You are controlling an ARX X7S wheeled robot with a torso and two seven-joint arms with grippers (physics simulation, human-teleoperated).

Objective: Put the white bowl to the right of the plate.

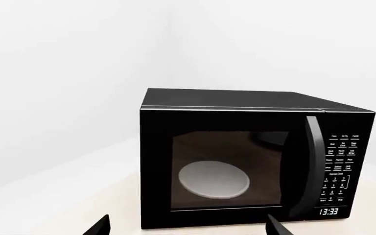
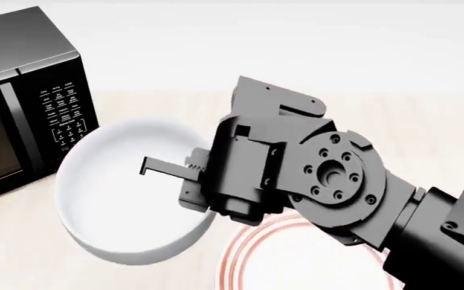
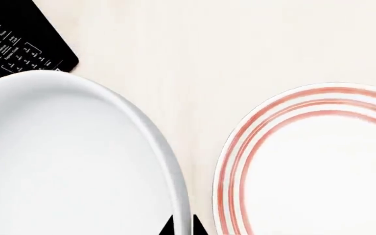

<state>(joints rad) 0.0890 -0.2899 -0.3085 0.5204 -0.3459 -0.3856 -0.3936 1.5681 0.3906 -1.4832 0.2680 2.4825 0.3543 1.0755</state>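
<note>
From my head camera I saw the deep, round, glossy white bowl (image 2: 127, 199) over the pale wooden desk (image 2: 425, 115), near the desk's left side, just beside the front corner of the black box-shaped microwave (image 2: 31, 103). The flat round white plate with thin red-orange rings (image 2: 296, 266) lay close to the bowl on its right, at the desk's near edge, with a narrow strip of bare wood between them in the right wrist view.

My right gripper (image 2: 188, 175) reached over the bowl's right rim, one dark finger (image 2: 164, 166) stretched above the bowl's inside. At the right wrist camera two dark fingertips (image 3: 168, 227) sat on either side of the bowl's thick wall (image 3: 168, 176), pinched narrowly on the rim.

My left wrist camera faced the microwave's glass door (image 1: 227, 171), a pale dish (image 1: 213, 179) visible behind it and the clock reading 13:33 (image 1: 328, 211). The left gripper (image 1: 188, 227) showed only two dark fingertips, set wide apart, with nothing between them.
</note>
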